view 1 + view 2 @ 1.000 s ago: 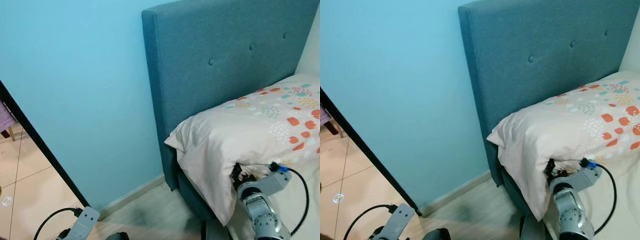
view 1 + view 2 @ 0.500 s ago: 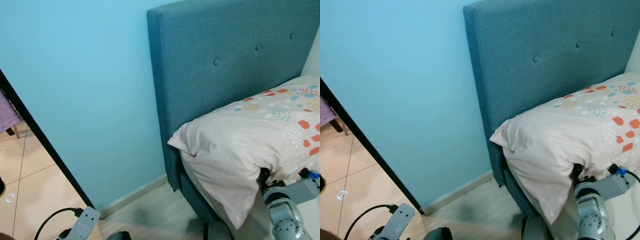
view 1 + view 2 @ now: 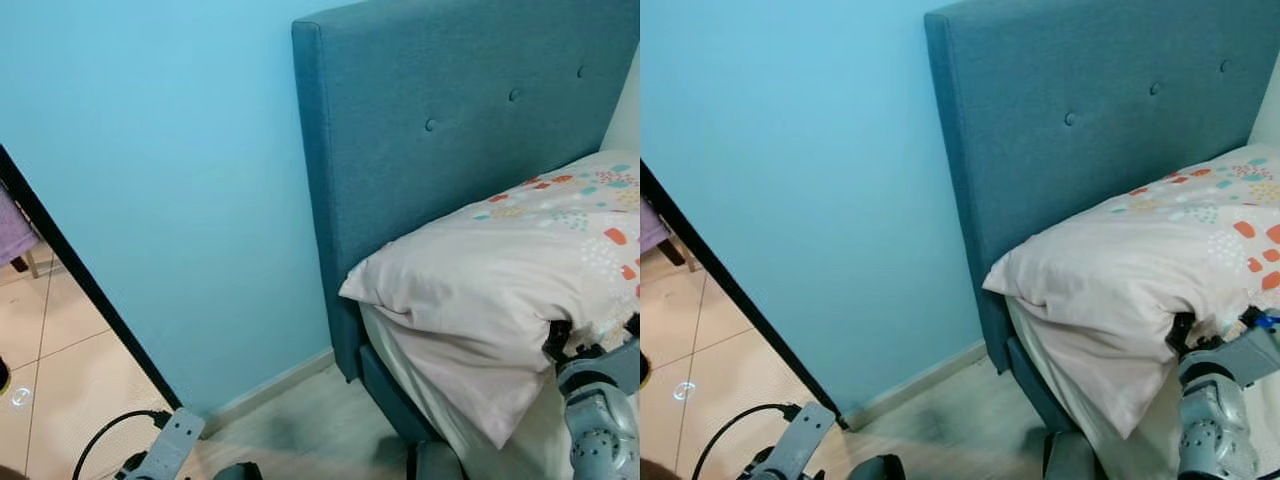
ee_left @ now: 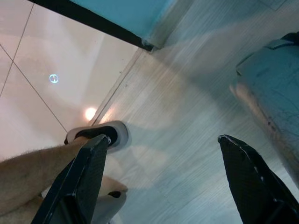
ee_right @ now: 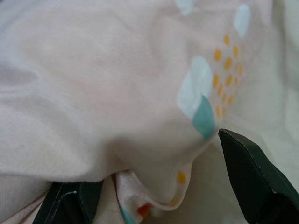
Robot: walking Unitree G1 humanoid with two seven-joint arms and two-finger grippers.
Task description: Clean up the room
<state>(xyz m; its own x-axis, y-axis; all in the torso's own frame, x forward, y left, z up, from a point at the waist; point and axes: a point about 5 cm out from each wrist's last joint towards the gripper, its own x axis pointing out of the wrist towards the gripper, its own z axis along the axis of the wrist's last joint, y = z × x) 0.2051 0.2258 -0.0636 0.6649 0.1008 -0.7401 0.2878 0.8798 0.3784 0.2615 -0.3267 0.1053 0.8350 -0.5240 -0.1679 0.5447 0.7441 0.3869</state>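
Observation:
A cream pillow point(image 3: 500, 270) with orange and teal spots lies on the bed against the teal headboard point(image 3: 450, 130), one limp corner hanging over the bed's side. My right gripper point(image 5: 159, 186) is pushed in under the pillow's lower edge point(image 3: 557, 340). It is open, its two black fingers point(image 5: 252, 182) spread wide with a fold of the pillow's cloth between them. My left gripper point(image 4: 159, 154) hangs open low over the pale wood floor point(image 4: 187, 140), holding nothing.
A light blue wall point(image 3: 170, 180) stands left of the headboard, with a black door frame point(image 3: 90, 290) and tiled floor beyond it. A person's leg point(image 4: 28, 168) and a slipper point(image 4: 112, 133) are close by my left gripper. The bed base point(image 4: 275, 98) is near it too.
My right gripper has slid to the right along the pillow's lower edge, and the hanging cloth has bunched up. The camera has shifted slightly. The left arm stays hanging.

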